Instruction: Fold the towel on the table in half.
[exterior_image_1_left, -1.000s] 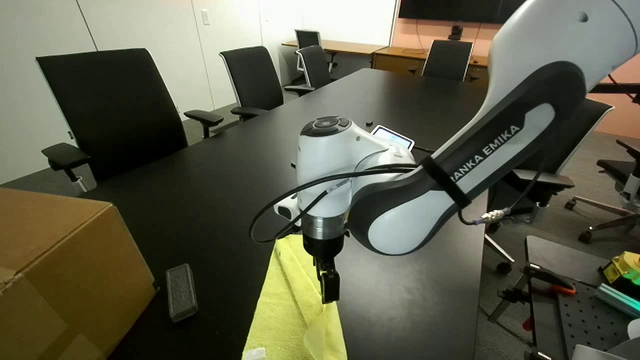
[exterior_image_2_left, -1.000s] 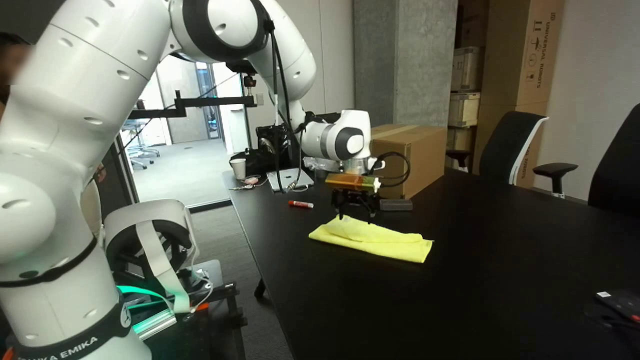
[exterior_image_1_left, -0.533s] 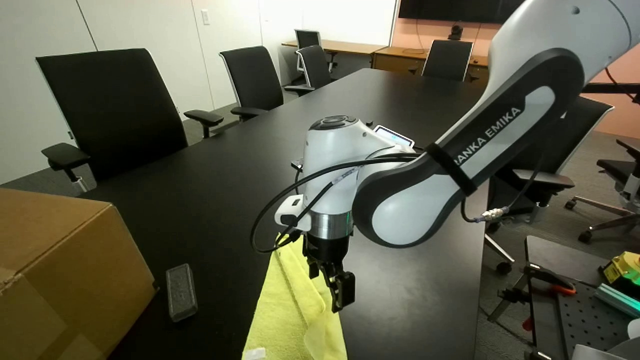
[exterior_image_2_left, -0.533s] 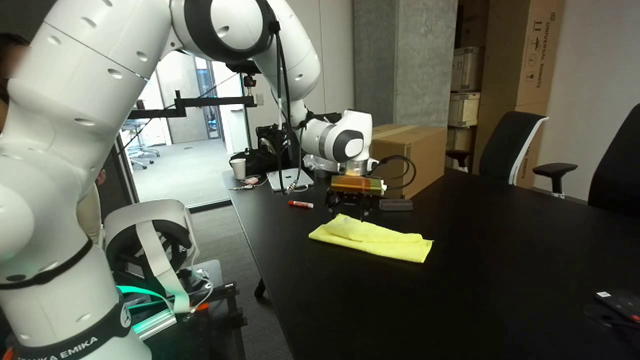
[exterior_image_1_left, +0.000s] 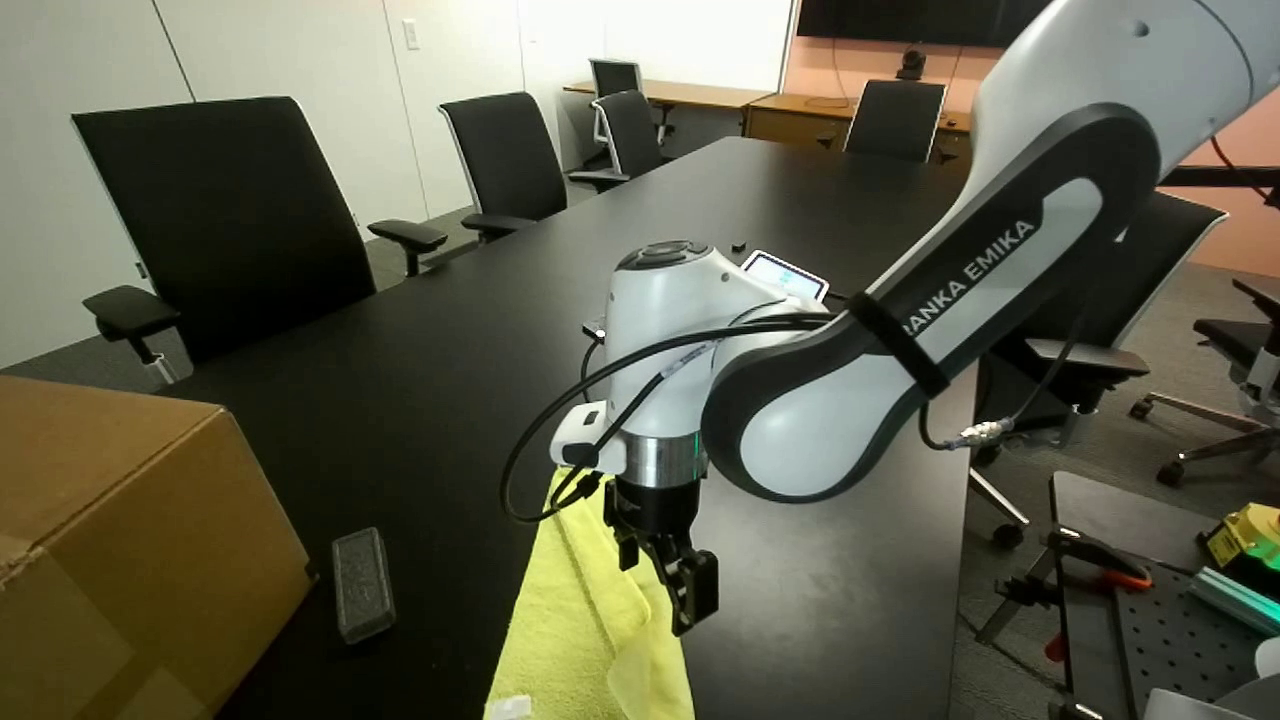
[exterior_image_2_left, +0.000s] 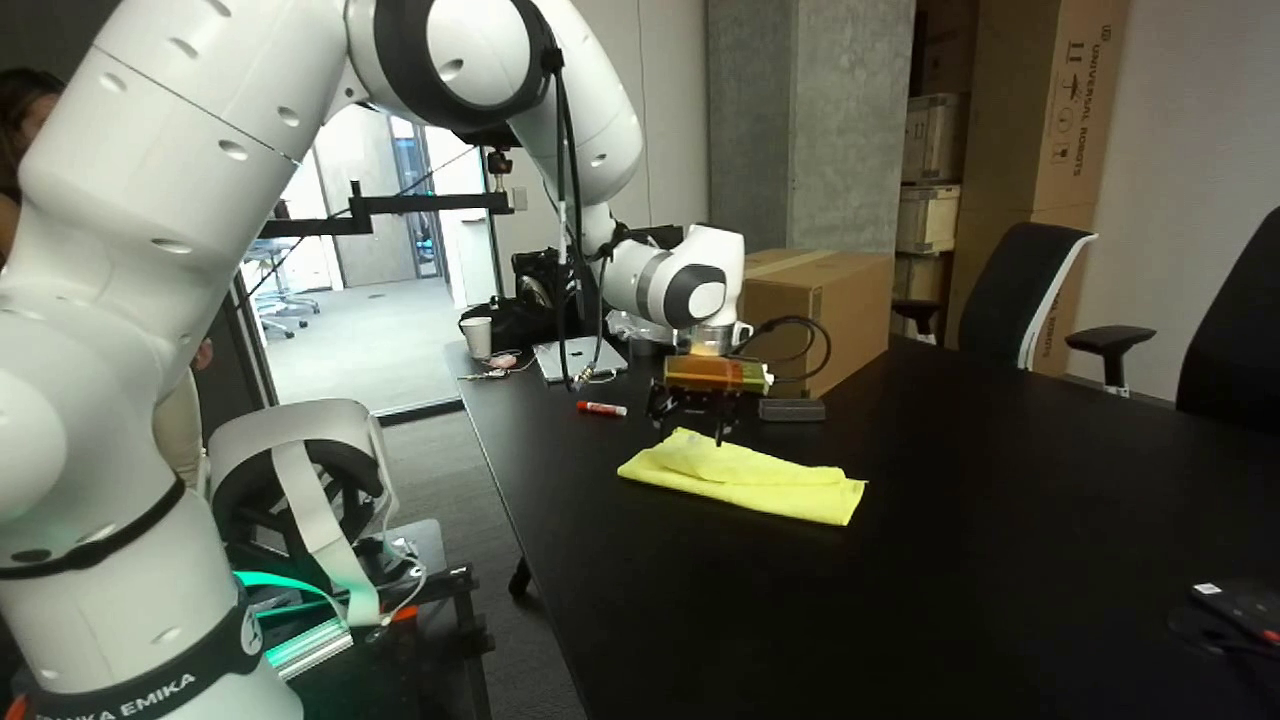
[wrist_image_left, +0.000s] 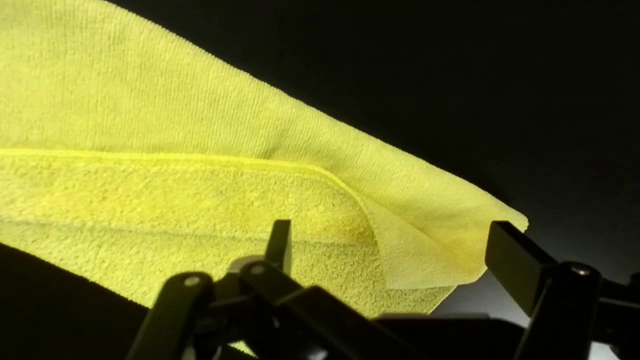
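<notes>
The yellow-green towel (exterior_image_1_left: 565, 620) lies on the black table (exterior_image_1_left: 420, 440); it also shows in an exterior view (exterior_image_2_left: 770, 490) and the wrist view (wrist_image_left: 200, 110). It is partly folded lengthwise: a rounded hemmed edge lies over a smoother layer, and one end has a small turned-over corner. My gripper (exterior_image_1_left: 660, 590) is open and points down just above that end of the towel, also seen in an exterior view (exterior_image_2_left: 691, 432). In the wrist view, the jaws (wrist_image_left: 392, 242) stand wide apart with the turned-over corner between them. Nothing is held.
A brown cardboard box (exterior_image_1_left: 150, 540) and a dark grey eraser (exterior_image_1_left: 362, 585) are on the table beside the towel. A red marker (exterior_image_2_left: 602, 408), a laptop (exterior_image_2_left: 580, 358) and a paper cup (exterior_image_2_left: 478, 338) lie near the table end. Chairs (exterior_image_1_left: 230, 220) line the side.
My gripper has turned about its vertical axis, so both fingers now show apart, and has shifted towards the towel's marker-side edge. It has dropped slightly in the last half second. The towel is unchanged.
</notes>
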